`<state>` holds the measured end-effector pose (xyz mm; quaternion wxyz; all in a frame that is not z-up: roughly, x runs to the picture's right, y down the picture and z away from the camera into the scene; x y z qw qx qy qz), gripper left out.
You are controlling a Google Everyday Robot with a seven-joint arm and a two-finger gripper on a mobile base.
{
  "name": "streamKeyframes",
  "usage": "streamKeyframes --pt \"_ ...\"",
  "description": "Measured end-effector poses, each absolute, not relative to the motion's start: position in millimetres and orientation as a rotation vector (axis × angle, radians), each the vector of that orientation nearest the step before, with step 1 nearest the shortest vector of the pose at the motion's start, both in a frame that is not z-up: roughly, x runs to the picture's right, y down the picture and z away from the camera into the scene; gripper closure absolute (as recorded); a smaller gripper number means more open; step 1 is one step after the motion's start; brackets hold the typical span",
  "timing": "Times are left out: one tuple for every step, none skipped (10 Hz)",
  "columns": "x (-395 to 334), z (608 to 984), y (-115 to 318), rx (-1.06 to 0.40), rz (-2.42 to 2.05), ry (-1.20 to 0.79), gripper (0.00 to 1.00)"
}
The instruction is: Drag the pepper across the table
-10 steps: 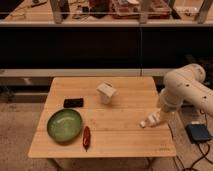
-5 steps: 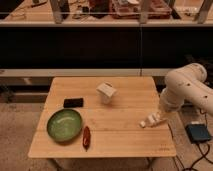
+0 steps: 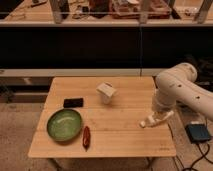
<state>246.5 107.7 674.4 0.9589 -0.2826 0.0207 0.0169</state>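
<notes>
The pepper (image 3: 86, 136) lies on the table (image 3: 125, 142) near the front edge, at about seven o'clock from the table's middle. Its long axis runs roughly twelve to six. It sits just beside the green bowl (image 3: 64, 126), at about four o'clock from it; whether the two touch I cannot tell.

I judge it to be light, fairly stiff and smooth-skinned, so it should slide easily on the wood but may roll or pivot if pushed off-centre. The best hold looks to be across the thicker middle, pressing down lightly so it drags without being squashed. Coming in from the three o'clock side would keep clear of the bowl.

A black block (image 3: 73, 102) lies at eleven o'clock from the pepper, and a small white box (image 3: 106, 92) stands at one o'clock, both well apart from it.

The gripper (image 3: 146, 123) is high over the table at about two to three o'clock from the pepper, well apart from it. I cannot tell how far open it is; nothing shows in its hold.
</notes>
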Motion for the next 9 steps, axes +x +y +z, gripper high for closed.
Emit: streamKeyframes --pt "250.9 677.9 106.0 -0.571 0.027 0.04 0.59" --pt "253.8 677.5 106.8 -0.571 0.027 0.042 0.59" --pt "251.4 677.1 108.8 -0.572 0.027 0.044 0.59" --pt "242.0 676.7 108.3 -0.573 0.028 0.04 0.59" --pt "239.9 676.5 107.7 -0.573 0.028 0.038 0.59" --pt "242.5 677.5 108.3 -0.573 0.032 0.04 0.59" --pt "245.5 677.7 107.7 -0.572 0.03 0.042 0.59" --pt "246.9 677.9 108.0 -0.573 0.016 0.035 0.59" --pt "248.7 677.4 107.3 -0.571 0.007 0.034 0.59"
